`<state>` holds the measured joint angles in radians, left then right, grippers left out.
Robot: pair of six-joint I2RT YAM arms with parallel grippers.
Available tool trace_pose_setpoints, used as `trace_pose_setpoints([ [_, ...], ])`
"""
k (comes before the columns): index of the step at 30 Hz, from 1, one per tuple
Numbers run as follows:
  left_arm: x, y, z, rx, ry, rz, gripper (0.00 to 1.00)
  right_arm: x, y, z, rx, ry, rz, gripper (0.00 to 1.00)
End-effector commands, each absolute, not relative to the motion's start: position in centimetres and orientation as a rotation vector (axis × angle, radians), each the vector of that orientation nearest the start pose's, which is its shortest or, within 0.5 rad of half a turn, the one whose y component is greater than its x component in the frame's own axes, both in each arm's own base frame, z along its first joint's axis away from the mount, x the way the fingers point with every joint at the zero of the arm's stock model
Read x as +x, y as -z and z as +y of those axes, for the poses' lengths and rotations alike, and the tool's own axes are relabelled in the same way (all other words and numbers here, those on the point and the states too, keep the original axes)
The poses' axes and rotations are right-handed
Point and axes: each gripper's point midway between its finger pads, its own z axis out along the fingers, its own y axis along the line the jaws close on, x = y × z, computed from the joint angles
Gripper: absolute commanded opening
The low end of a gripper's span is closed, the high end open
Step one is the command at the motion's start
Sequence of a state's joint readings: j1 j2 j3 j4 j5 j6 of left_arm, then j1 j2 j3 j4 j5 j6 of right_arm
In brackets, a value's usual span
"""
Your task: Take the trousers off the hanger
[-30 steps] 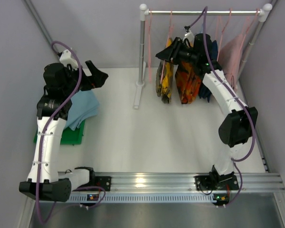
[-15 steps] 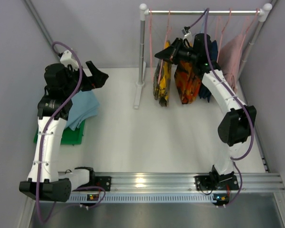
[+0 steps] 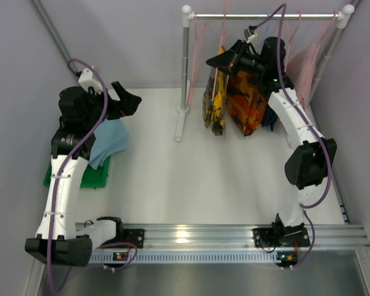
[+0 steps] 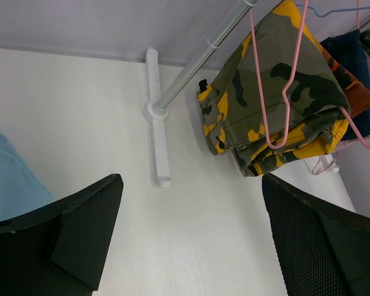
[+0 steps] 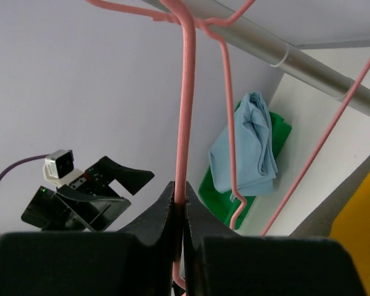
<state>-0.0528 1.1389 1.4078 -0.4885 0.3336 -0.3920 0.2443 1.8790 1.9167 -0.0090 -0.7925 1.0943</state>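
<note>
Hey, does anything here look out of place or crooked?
Nothing damaged. The blue trousers lie rumpled, hanging off the green board; the yellow trousers hang bunched on their hanger.

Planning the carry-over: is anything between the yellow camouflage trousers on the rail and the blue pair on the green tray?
Yes: the rack's post and foot bar stand between the yellow trousers and the blue pair. The open left claw hangs by that pair.
</note>
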Motion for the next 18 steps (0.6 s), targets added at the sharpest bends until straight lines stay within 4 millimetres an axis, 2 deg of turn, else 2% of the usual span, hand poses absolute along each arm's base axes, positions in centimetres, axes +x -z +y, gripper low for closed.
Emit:
trace_pose_setpoints([
  [1, 33.8, -42.0, -9.4, -0.009, 0.634, 1.683, 0.99, 40.6, -54.8, 25.2, -0.265, -1.581, 1.400, 0.00],
  [10, 33.7, -42.8, -10.1, 0.057, 0.664, 1.634, 0.99, 37.3, -56.7, 24.7, -0.315, -1.592, 1.357, 0.00],
  [18, 33.5, -43.4, -10.8, 0.185, 0.644, 1.571, 0.99, 34.5, -57.2, 24.2, -0.316, -1.612, 1.348, 0.00],
])
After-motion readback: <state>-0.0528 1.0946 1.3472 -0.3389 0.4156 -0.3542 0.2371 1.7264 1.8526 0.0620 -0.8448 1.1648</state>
